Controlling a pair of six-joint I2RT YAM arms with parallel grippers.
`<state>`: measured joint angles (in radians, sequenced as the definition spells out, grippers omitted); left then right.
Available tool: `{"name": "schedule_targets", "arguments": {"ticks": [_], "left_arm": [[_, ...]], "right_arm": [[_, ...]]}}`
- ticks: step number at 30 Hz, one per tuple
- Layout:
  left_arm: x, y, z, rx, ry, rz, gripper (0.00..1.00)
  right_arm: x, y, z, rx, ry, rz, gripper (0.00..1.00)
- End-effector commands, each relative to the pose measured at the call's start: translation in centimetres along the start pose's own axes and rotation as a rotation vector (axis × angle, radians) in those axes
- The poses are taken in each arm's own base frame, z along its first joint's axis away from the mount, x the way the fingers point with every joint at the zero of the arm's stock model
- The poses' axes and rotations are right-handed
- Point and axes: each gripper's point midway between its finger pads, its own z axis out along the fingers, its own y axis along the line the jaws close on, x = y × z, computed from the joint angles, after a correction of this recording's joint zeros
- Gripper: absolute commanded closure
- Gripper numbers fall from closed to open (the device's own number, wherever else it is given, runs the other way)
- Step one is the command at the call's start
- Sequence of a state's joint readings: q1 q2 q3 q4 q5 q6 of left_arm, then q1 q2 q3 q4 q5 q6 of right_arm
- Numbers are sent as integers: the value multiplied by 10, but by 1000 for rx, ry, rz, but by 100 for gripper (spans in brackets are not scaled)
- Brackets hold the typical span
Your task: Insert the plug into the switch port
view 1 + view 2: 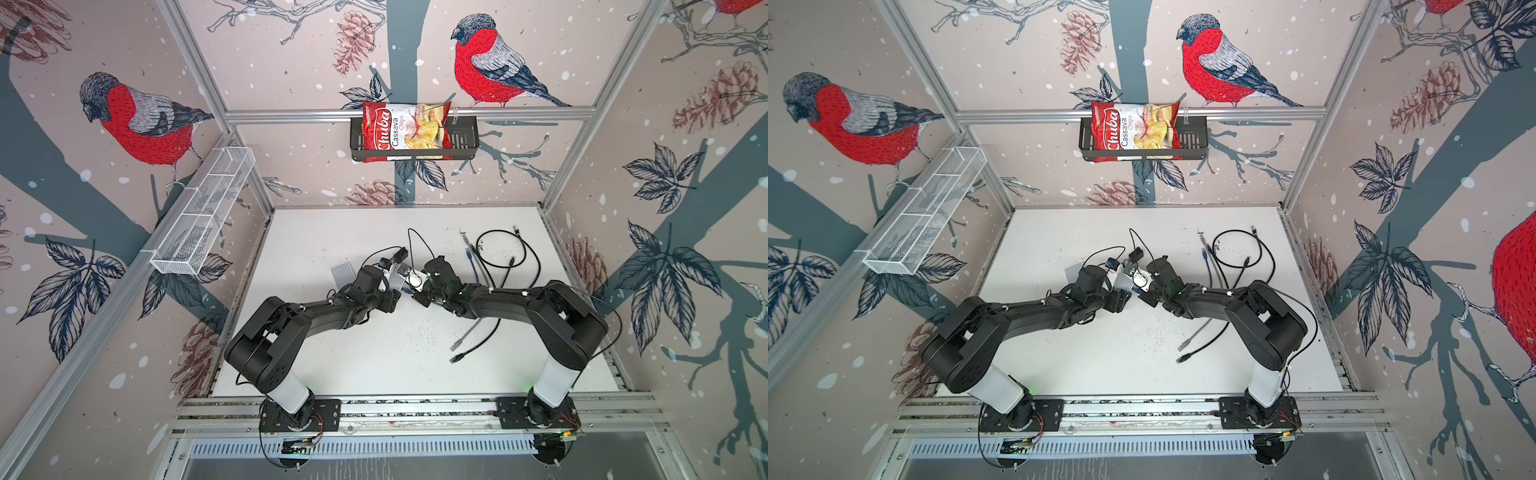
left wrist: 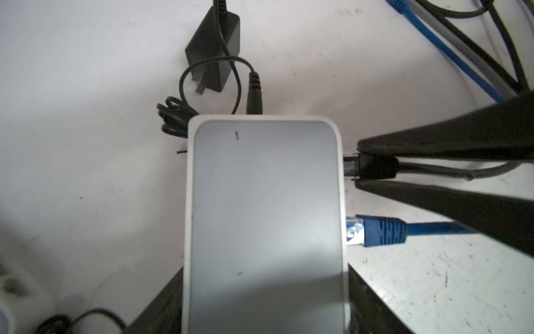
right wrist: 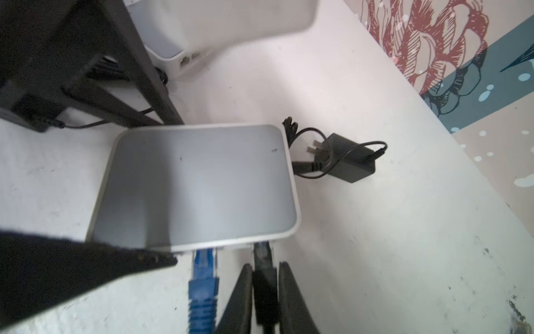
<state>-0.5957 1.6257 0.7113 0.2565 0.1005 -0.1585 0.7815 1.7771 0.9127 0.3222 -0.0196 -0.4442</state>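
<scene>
The switch point(image 2: 265, 217), a flat grey box with a white rim, lies between my left gripper's point(image 2: 265, 267) jaws, which are shut on its two long sides. It sits mid-table in both top views point(image 1: 397, 286). A black plug point(image 3: 263, 254) has its tip in a port on the switch's point(image 3: 196, 185) edge. My right gripper point(image 3: 265, 266) is opening around the plug's boot, its fingers just clear of both sides. From the left wrist view the same plug point(image 2: 375, 167) shows between the right gripper's point(image 2: 359, 164) tips. A blue plug point(image 3: 202, 277) sits in the neighbouring port.
A black power adapter point(image 3: 349, 159) with its thin lead lies just beyond the switch. A second white device point(image 1: 343, 272) rests on the table by the left arm. Loose black, grey and blue cables point(image 1: 507, 257) sprawl at the right, with plug ends point(image 1: 457, 345) nearer the front.
</scene>
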Motion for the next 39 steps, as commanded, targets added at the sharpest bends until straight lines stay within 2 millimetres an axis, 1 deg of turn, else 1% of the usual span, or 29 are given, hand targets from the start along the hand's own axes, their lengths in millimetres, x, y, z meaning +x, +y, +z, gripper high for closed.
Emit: {"name": "schedule_targets", "arguments": {"ticks": [1, 3, 7, 12, 17, 21, 25, 28, 29, 30, 31, 35, 37, 39], "left_arm": [[17, -10, 6, 90, 93, -7, 44], [22, -2, 12, 60, 126, -23, 44], [23, 7, 21, 21, 158, -47, 44], [19, 25, 27, -57, 183, -81, 44], [6, 43, 32, -153, 199, -80, 44], [-5, 64, 39, -279, 233, -73, 43], [-16, 87, 51, -385, 272, -61, 42], [-24, 100, 60, -426, 290, -60, 40], [-27, 105, 63, -434, 293, -59, 39], [-30, 108, 66, -439, 292, -61, 38], [-31, 112, 68, -444, 295, -63, 35], [-37, 126, 72, -461, 294, -79, 30], [-37, 130, 72, -464, 295, -81, 26], [-35, 131, 71, -461, 300, -73, 20]], "right_arm": [[-29, -33, -3, 99, -118, 27, 74], [-26, -35, -3, 90, -113, 29, 71], [-24, -39, -4, 83, -103, 26, 68], [-33, -52, -15, 77, -142, 67, 67], [-35, -81, -31, 134, -157, 167, 67], [-33, -98, -45, 133, -174, 279, 67], [-35, -100, -57, 92, -198, 343, 66], [-39, -96, -64, 64, -215, 359, 61], [-40, -95, -66, 60, -221, 363, 50], [-42, -94, -69, 56, -229, 363, 4], [-43, -93, -72, 53, -236, 366, 1], [-47, -93, -82, 57, -257, 371, 1], [-47, -93, -86, 63, -258, 374, 1], [-47, -92, -91, 73, -262, 377, 1]]}}
